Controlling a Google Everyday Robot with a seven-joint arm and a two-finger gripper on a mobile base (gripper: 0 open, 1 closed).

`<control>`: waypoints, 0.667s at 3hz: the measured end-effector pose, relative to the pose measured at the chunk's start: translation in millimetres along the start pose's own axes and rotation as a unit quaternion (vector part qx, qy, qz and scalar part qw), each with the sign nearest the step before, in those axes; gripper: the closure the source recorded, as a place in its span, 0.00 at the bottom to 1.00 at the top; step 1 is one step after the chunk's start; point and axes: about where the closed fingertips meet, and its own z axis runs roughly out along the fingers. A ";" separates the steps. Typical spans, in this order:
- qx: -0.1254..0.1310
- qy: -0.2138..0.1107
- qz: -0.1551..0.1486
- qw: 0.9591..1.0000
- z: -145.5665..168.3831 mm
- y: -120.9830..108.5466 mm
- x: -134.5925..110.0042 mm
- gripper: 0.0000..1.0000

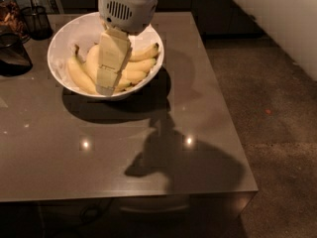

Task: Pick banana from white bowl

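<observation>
A large round white bowl (64, 43) stands on the far left part of the grey table. It holds a bunch of yellow bananas (136, 66). My gripper (105, 87) hangs from the white arm housing at the top of the view. It hangs above the bowl, over the middle of the bunch, and hides part of the bananas.
Dark glass jars (35, 19) and a dark object (12, 56) stand at the table's far left, next to the bowl. The grey table (148, 157) ends at a front edge and a right edge, with brown concrete floor (277, 133) to the right.
</observation>
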 end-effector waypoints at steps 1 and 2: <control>-0.013 0.004 -0.009 1.000 19.6 1.4 -19.0 0.00; -0.010 -0.010 0.002 1.000 21.5 -1.8 -18.1 0.00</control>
